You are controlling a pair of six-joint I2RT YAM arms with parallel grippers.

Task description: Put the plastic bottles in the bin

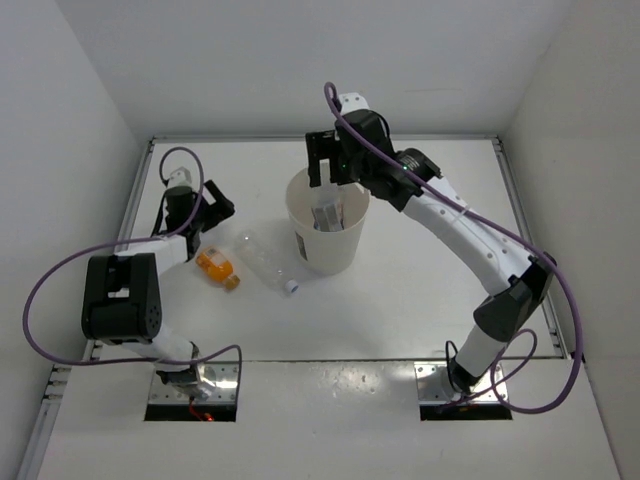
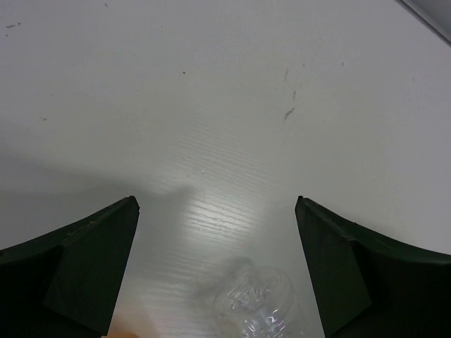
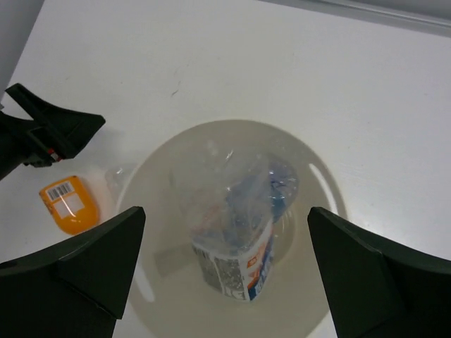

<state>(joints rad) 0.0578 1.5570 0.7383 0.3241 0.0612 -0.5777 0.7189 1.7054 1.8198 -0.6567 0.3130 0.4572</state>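
My right pincer is hanging wide open and empty directly over the bin. A labelled bottle and a blue bottle are lying inside it, below my fingers. My left pincer is also gaping wide, gripping nothing, hovering over the table. The clear bottle is lying on its side just near of that pincer, with the orange bottle beside it, both left of the bin.
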